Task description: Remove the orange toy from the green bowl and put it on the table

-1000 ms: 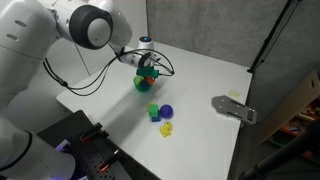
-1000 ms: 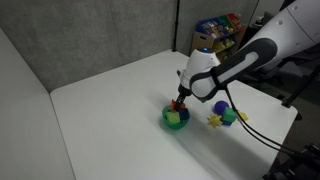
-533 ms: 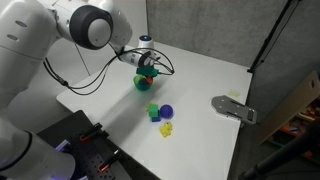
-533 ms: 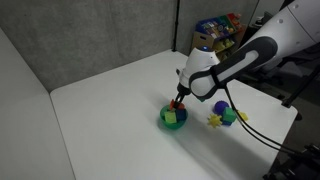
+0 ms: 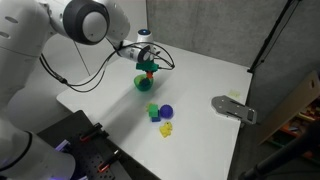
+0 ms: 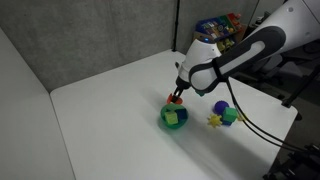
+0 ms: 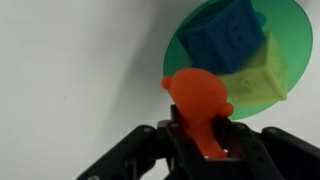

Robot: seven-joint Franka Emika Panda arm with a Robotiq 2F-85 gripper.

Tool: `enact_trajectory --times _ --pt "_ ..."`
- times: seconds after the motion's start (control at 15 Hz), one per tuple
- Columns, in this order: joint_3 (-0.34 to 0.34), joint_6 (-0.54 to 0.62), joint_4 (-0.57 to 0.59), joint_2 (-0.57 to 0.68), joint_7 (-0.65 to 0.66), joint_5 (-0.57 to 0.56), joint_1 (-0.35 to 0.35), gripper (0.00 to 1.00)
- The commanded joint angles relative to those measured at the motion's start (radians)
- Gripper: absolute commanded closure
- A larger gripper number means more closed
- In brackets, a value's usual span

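My gripper (image 7: 204, 140) is shut on the orange toy (image 7: 197, 102), a knobby orange-red piece that sticks out past the fingertips. In both exterior views the gripper (image 6: 177, 93) (image 5: 147, 66) hangs just above the green bowl (image 6: 175, 117) (image 5: 145, 83) with the orange toy (image 6: 175, 98) clear of the rim. In the wrist view the green bowl (image 7: 185, 45) lies below on the white table (image 7: 70, 70) and holds a blue cube (image 7: 225, 38) and a yellow-green cube (image 7: 258, 82).
Near the bowl on the table (image 5: 205, 85) lie a green block (image 5: 153, 111), a blue-purple toy (image 5: 167, 112) and a yellow toy (image 5: 167, 128). A grey flat fixture (image 5: 233, 108) sits at the table's edge. Cables trail from the arm. Grey walls stand behind.
The gripper closed on the orange toy inside the bowl and has risen a little, lifting the toy out above the bowl.
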Motion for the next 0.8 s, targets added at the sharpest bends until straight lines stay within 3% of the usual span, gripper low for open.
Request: enact_trajectory --times 0.0,0.73 --pt "-0.018 -0.004 -0.083 -0.099 0.027 -0.003 -0.013 0.89" --pt "-0.137 -0.125 -0.334 -0.313 0.030 -0.037 -0.054 0.89"
